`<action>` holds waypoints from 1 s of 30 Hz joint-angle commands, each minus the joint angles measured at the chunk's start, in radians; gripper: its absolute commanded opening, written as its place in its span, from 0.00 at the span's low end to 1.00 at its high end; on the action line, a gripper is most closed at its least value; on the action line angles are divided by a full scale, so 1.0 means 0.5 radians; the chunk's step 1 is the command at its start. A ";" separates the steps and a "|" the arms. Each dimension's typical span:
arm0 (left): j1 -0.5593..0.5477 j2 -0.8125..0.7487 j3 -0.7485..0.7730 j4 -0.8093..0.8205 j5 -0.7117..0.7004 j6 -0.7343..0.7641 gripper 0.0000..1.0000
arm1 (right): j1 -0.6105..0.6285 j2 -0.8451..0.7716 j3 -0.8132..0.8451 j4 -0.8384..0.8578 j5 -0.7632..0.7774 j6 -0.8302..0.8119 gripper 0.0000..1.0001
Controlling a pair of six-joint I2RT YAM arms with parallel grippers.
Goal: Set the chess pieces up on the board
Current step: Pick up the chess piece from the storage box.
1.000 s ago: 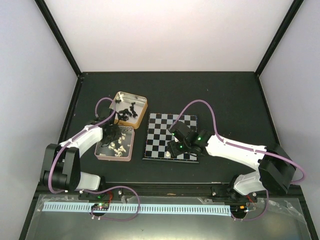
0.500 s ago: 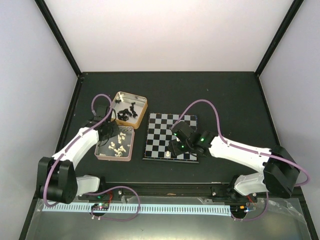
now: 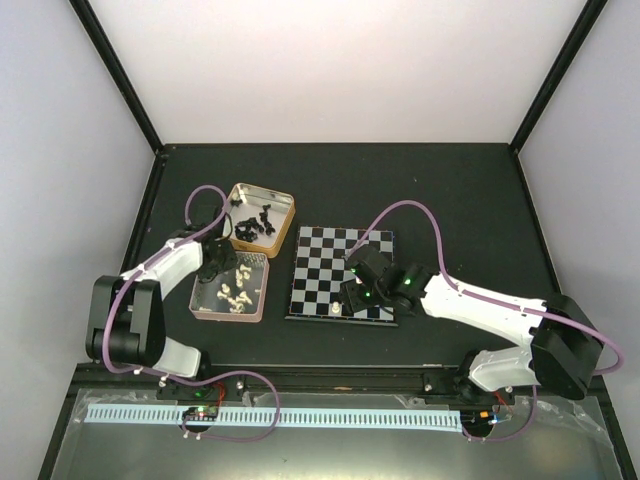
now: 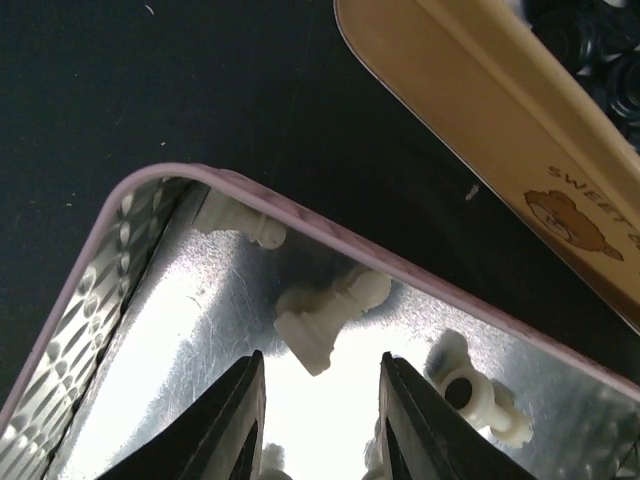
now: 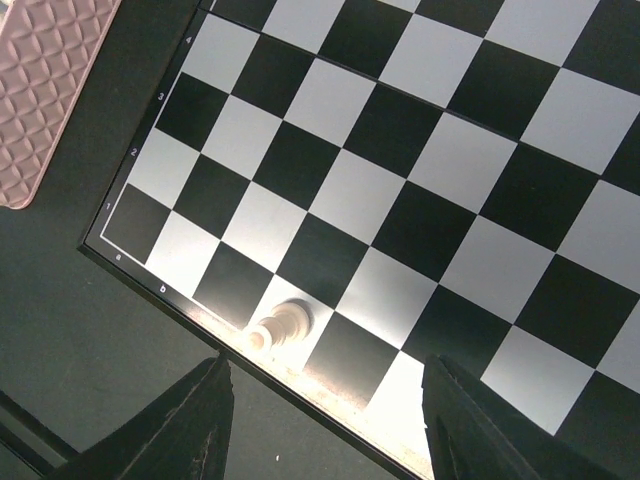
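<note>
Our left claw [image 4: 320,392] hangs spread inside the pink tin [image 4: 90,300], holding nothing. A cream piece [image 4: 325,318] lies on its side just ahead of the gap between its fingers, with others beside and beyond it. To take it well, we judge we should ease forward until the fingers straddle its narrow waist, then close gently. It is smooth and rounded, and likely to roll on the tin's shiny metal floor. The gold tin [image 4: 480,110] of black pieces [image 4: 600,60] sits beyond, past a strip of dark counter [image 4: 150,80]. Our right claw [image 5: 325,390] is spread wide and empty above the board [image 5: 450,160] of glossy grey and black squares. A standing piece [image 5: 282,325] sits just ahead of it on an edge square.
</note>
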 commanded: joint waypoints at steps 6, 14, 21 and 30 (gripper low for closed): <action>0.037 0.083 0.055 0.054 0.055 0.101 0.38 | 0.011 -0.026 -0.008 0.027 0.055 0.009 0.53; 0.039 0.181 0.054 0.080 0.150 0.188 0.35 | 0.010 -0.034 -0.008 0.024 0.058 0.014 0.53; 0.039 0.244 0.089 0.082 0.236 0.223 0.24 | 0.011 -0.032 0.004 0.018 0.064 0.017 0.52; 0.039 0.071 0.024 0.012 0.268 0.212 0.08 | 0.010 -0.084 0.002 0.031 0.062 0.043 0.52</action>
